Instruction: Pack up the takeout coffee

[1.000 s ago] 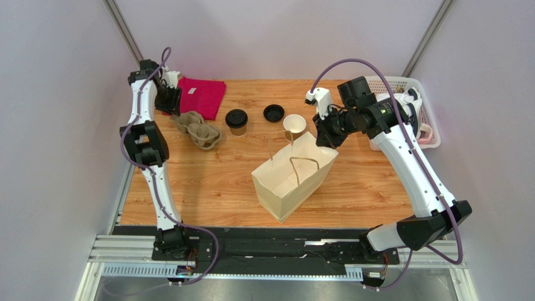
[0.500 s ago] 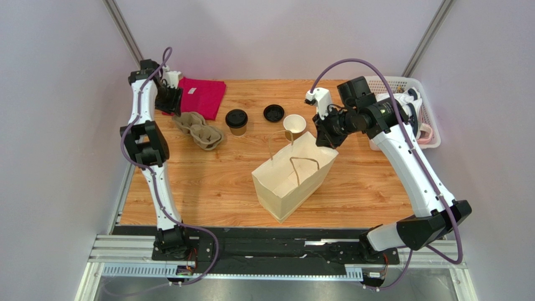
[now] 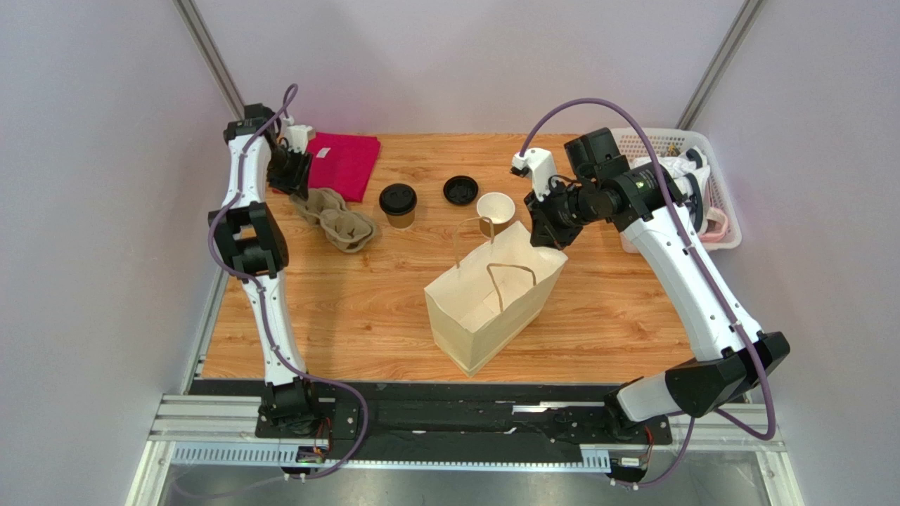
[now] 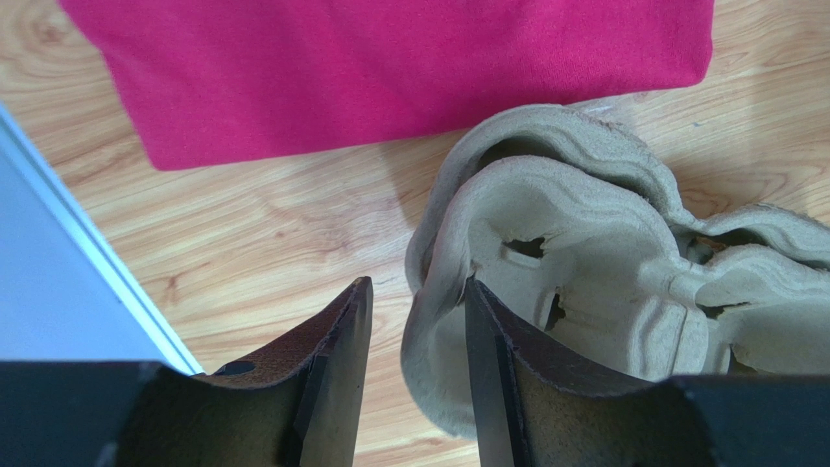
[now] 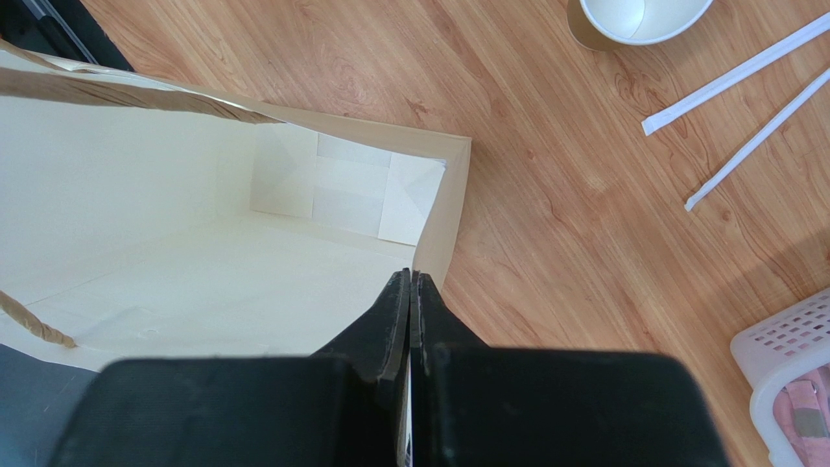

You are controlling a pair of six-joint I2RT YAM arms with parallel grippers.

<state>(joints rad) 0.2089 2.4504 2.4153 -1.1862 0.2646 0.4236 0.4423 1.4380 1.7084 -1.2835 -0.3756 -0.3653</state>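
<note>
- The right claw (image 5: 412, 280) is fully closed on the upper edge of the tan paper bag (image 3: 475, 316). It pinches one corner of the mouth, and the bag with its twisted paper handles stands open in the middle of the top view.
- The left claw (image 4: 417, 287) is about half open and grips nothing. The rim of the grey-brown moulded pulp cup carrier (image 4: 575, 292) sits between its two fingers, but I cannot tell if they touch it.
- Just above the carrier in the left wrist view, a folded magenta cloth (image 4: 390, 68) lies on the wooden desk (image 4: 244, 253).
- The takeout coffee (image 3: 398, 202), a small tan-brown paper cup with a round black lid pressed on, stands upright in the upper middle of the top view, so its long axis is vertical. It is to the right of the left claw, just beyond the carrier, and to the upper left of the bag mouth.
- The left claw looks nearer to the coffee, and the right one is busy with the bag. I judge that the pick belongs to the left arm, which is first closing on the rim of the carrier.
- Further right are a loose black plastic lid (image 3: 461, 190) and an open tan paper cup (image 3: 495, 209) with a white inside. These are not the thing to pack.
</note>
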